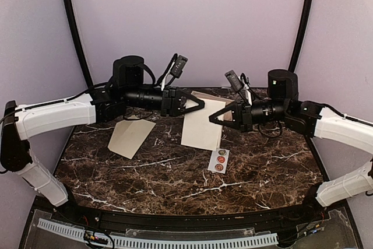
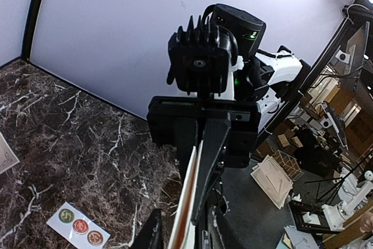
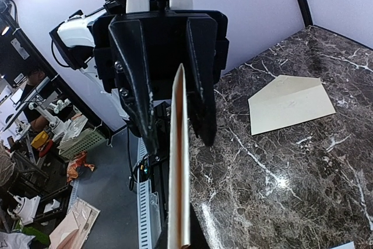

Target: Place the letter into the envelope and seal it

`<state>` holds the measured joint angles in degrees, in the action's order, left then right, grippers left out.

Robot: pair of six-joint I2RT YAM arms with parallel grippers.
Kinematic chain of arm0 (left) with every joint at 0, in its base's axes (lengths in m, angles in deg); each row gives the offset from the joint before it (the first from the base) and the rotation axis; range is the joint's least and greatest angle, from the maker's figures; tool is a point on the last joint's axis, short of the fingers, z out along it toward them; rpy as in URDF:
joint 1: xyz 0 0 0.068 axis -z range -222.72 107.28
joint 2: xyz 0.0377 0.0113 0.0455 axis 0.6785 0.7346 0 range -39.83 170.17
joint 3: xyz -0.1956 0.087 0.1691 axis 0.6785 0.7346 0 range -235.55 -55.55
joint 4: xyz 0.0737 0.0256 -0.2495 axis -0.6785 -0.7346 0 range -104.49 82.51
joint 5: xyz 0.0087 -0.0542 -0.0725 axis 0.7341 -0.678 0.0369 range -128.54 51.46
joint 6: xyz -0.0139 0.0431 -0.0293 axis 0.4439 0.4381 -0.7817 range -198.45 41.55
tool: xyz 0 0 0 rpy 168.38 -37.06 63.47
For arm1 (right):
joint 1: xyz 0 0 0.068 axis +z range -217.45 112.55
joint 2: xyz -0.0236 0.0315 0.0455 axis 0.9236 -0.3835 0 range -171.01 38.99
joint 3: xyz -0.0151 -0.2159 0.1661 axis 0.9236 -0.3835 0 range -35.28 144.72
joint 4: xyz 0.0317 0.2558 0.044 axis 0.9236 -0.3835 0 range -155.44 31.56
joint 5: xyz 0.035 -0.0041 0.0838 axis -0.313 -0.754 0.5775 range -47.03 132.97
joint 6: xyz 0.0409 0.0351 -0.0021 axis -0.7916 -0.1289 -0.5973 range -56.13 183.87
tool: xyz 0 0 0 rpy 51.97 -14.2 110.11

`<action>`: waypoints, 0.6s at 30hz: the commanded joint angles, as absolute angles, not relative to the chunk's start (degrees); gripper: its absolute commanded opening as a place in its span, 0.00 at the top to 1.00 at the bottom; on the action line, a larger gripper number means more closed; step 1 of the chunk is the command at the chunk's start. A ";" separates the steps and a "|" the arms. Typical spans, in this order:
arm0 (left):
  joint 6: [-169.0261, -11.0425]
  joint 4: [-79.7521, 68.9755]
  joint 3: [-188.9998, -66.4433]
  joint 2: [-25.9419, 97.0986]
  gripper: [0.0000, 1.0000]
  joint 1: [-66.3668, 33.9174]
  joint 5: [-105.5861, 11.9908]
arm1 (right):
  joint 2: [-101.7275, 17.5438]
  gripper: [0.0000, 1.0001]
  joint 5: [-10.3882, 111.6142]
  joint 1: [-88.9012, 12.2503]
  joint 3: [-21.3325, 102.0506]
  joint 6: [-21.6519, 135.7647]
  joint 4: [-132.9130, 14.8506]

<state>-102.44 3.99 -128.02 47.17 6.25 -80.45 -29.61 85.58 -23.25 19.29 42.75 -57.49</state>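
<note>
Pre-insertion, I judge. My right end effector [image 1: 214,119] clamps letter [image 1: 201,129]; left end effector [image 1: 198,104] part-open astride it. Next: carry to envelope [image 1: 131,137].

— Envelope [image 1: 130,137], status?
— Cream-beige, unprinted, is lying flat on the left part of the table [image 1: 262,161], well apart from the letter.
— Letter [image 1: 201,123]?
— Pale sheet, is hanging above the table's middle, showing edge-on in both wrist views. The right gripper [image 1: 213,119] is pinching its right edge.
</note>
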 commanded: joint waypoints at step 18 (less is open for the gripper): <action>-109.00 14.92 -125.51 46.31 1.00 5.93 -74.83 | -24.19 0.66 81.92 -26.12 12.60 37.43 -43.15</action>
<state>-105.81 7.40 -127.28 47.76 6.25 -80.01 -26.42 84.05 -24.45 15.20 41.19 -51.17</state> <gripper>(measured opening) 0.008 0.253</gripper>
